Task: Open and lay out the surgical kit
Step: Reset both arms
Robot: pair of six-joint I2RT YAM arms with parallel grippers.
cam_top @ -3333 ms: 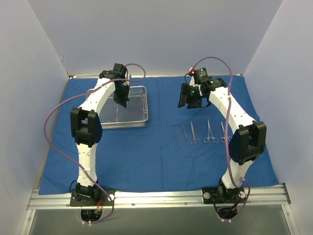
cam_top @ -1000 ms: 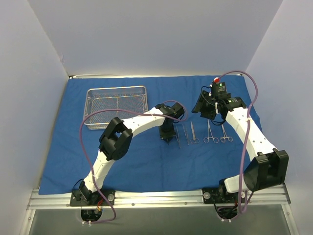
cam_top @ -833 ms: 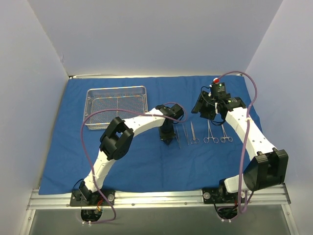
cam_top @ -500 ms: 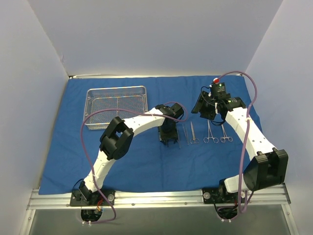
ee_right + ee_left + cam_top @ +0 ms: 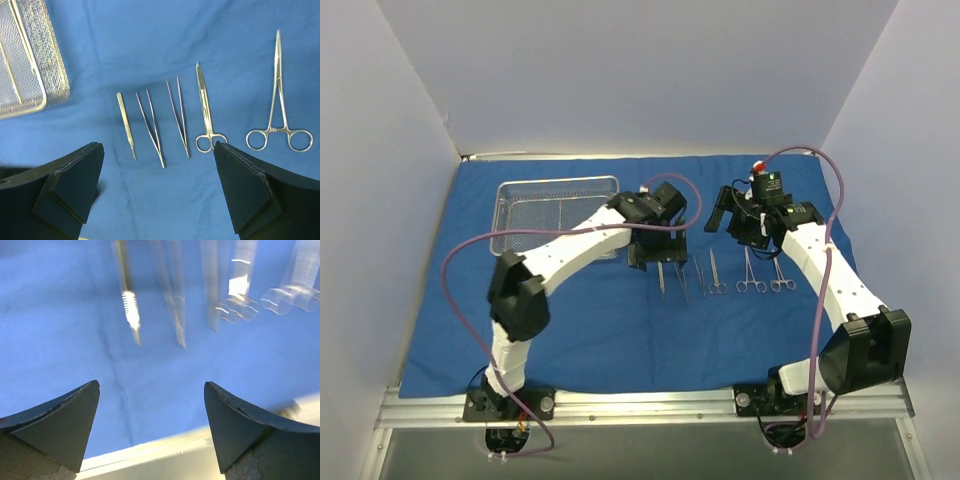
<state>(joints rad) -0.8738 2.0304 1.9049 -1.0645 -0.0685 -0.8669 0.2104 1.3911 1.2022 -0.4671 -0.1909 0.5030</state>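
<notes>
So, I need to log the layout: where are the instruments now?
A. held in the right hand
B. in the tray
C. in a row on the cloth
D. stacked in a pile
C: the instruments lie side by side on the cloth beside the tray, and the right hand is open and holds nothing.

Even, bright light, soft shadows; the left wrist view shows the instruments (image 5: 131,307) motion-blurred with glare.
</notes>
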